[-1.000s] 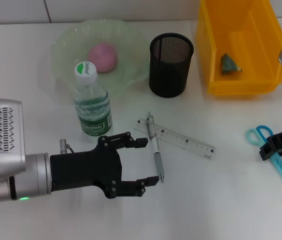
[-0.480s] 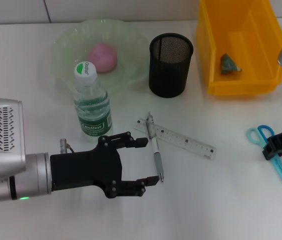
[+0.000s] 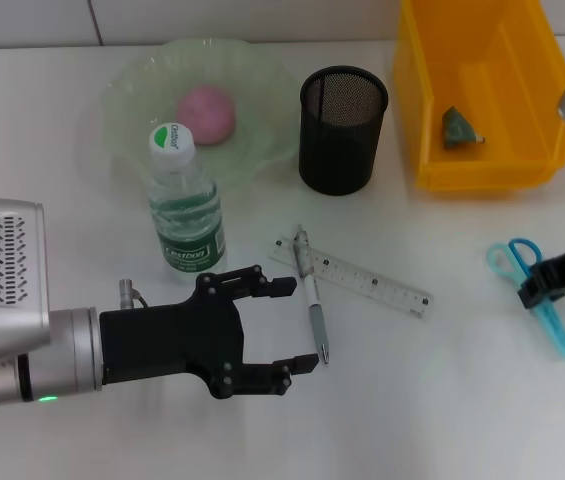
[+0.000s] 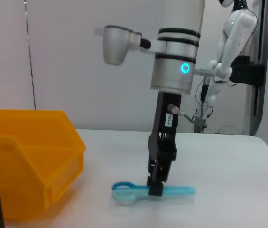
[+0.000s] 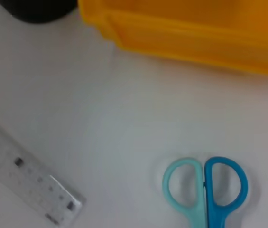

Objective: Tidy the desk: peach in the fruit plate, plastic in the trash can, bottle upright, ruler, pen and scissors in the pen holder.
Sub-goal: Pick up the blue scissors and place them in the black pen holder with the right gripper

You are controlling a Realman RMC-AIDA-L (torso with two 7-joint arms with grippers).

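While the right gripper [image 3: 552, 288] stands on the scissors [image 3: 534, 300] at the table's right edge, its jaws seem shut on the blades just past the handles, so the step in hand looks like lifting them for the holder [image 3: 342, 130]; the grip should stay firm and the lift straight, then tip blades-down over the rim. The left gripper [image 3: 280, 325] hangs spread beside the pen [image 3: 310, 296] and ruler [image 3: 362, 278], idle
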